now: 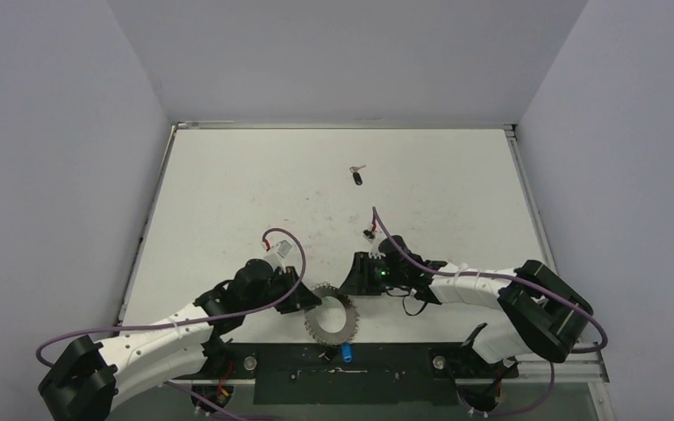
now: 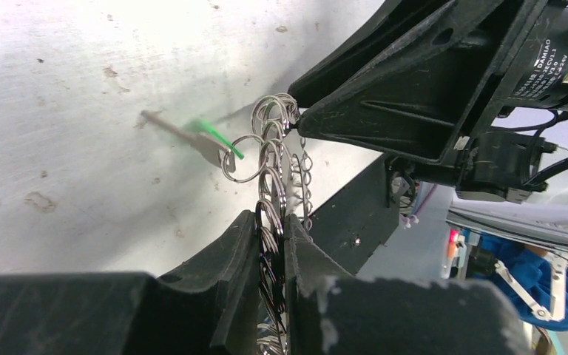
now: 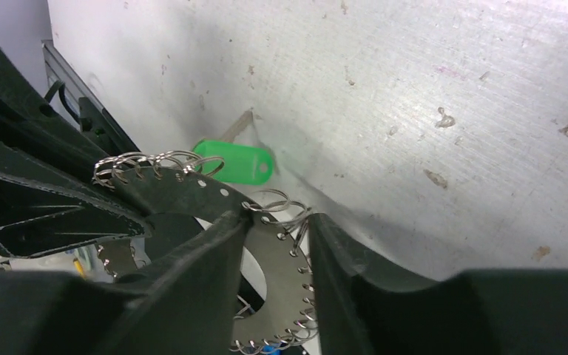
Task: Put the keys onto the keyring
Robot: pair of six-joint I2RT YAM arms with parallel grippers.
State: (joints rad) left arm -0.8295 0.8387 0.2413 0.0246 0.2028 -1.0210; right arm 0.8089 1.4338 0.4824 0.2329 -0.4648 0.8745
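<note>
left pincer (image 2: 272,218): clamped on large round silvery looped-rim metal keyring (image 2: 272,140)
right pincer (image 3: 277,218): opening around the keyring's band
keyring: between both pincers, near desk's (image 1: 228,193) front edge
small black-headed silver key (image 1: 356,177): mid-desk, well apart

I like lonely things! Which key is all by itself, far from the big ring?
The black-headed key, alone mid-table. The green key and blue key sit right by the keyring.

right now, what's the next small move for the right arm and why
Probably open the right gripper and ease it off the keyring. The left gripper pinches the ring's rim, so it should hold alone, and a black-headed key lies loose far out on the table.
</note>
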